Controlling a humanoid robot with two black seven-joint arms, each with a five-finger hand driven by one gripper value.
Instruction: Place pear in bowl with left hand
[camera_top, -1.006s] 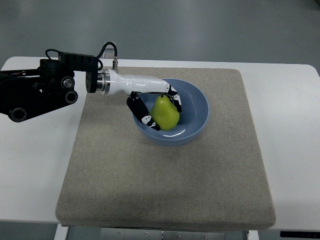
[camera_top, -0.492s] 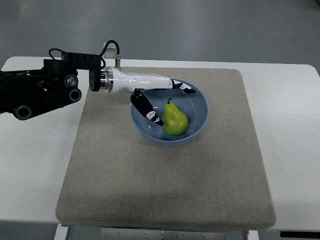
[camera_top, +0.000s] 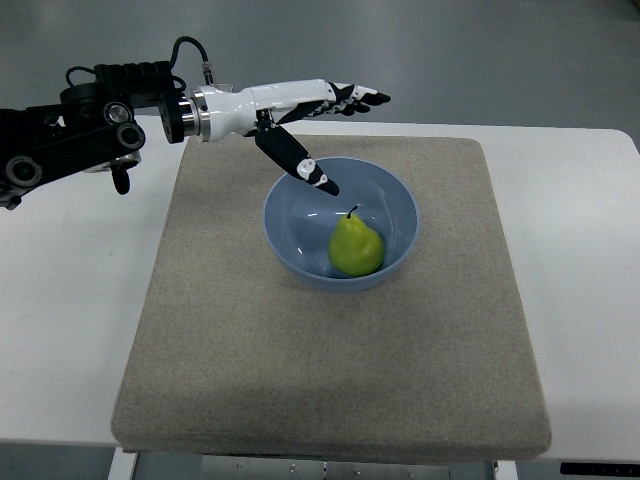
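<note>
The pear (camera_top: 356, 247) sits inside the blue bowl (camera_top: 290, 215), resting on the bowl's floor a little toward the near-right side, stem pointing up and away from the camera. Nothing touches it. The left hand (camera_top: 300, 108) is up above the bowl's far-left rim, fingers (camera_top: 352, 97) stretched out straight and flat, thumb (camera_top: 300, 162) angled down over the rim, holding nothing at all — a fully released hand. Its white forearm runs back to the dark arm (camera_top: 70, 145) entering from the left edge, over the white table (camera_top: 70, 290).

The bowl stands on the grey mat (camera_top: 330, 370), toward the mat's far half and roughly centred left to right. There is wide bare mat in front of the bowl, all the way to the near edge, and a good strip to the right before the mat's right border. To the left, a slightly wider band of mat separates the bowl from the mat's edge. The table shows beyond the mat on both sides, with the far edge of the mat close behind the bowl's rim.
</note>
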